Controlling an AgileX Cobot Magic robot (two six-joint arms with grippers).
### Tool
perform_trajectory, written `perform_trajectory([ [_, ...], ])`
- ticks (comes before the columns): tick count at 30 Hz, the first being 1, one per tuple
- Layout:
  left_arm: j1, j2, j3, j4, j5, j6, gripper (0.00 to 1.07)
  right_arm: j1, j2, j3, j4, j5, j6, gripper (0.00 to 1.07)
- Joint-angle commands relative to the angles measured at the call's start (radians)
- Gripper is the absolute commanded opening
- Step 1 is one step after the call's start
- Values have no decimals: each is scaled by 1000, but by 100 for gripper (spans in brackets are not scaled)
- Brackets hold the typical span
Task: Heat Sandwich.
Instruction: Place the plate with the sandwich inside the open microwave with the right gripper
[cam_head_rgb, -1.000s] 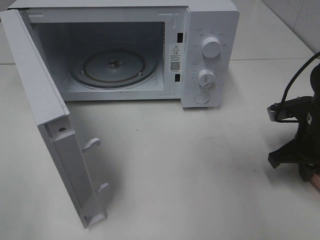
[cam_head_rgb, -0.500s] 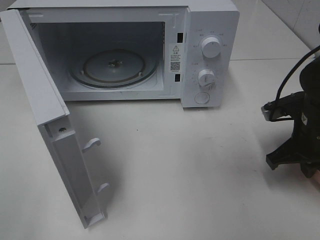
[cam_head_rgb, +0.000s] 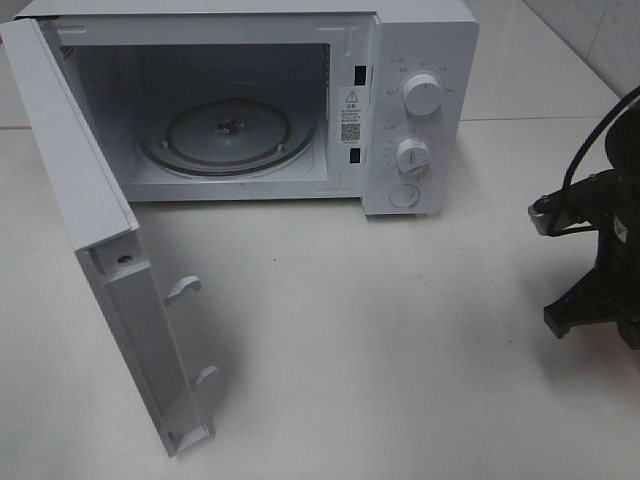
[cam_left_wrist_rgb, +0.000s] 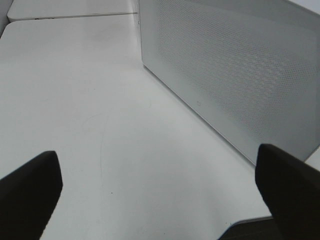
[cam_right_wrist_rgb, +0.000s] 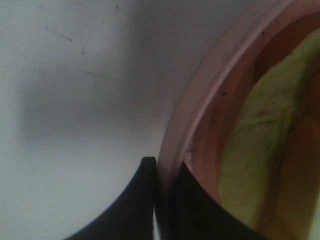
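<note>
Close up in the right wrist view, the sandwich (cam_right_wrist_rgb: 265, 145) lies on a round pink plate (cam_right_wrist_rgb: 210, 90), showing pale yellow-green filling and an orange crust. My right gripper (cam_right_wrist_rgb: 164, 167) is shut on the plate's rim, one finger outside and one inside. From the high camera only the right arm (cam_head_rgb: 600, 270) shows at the table's right edge; plate and sandwich are out of that view. My left gripper (cam_left_wrist_rgb: 160, 200) is open over bare table with nothing between its fingers. The white microwave (cam_head_rgb: 420, 60) stands at the back with its door (cam_head_rgb: 90, 230) swung open.
A bare glass turntable (cam_head_rgb: 228, 135) sits inside the microwave cavity. The open door juts toward the front left, and its perforated panel (cam_left_wrist_rgb: 235, 65) stands near my left gripper. Two knobs (cam_head_rgb: 421, 95) are on the microwave's right panel. White table (cam_head_rgb: 380, 330) lies between microwave and right arm.
The right arm shifted a little left, then back right and slightly up at the table's edge. A pink sliver under it a second ago no longer shows. The left arm stayed still.
</note>
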Motion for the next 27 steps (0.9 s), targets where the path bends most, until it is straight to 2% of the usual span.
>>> perform_trajectory([
  [1, -2, -24, 2, -6, -15, -2, 103, 20, -27, 2, -31, 42, 12, 0],
  [9, -2, -24, 2, -6, -15, -2, 103, 22, -78, 2, -29, 75, 12, 0],
  [19, -2, -24, 2, -6, -15, -2, 103, 100, -130, 2, -33, 142, 0, 0],
  [27, -2, -24, 2, -6, -15, -2, 103, 111, -173, 3, -32, 171, 0, 0],
])
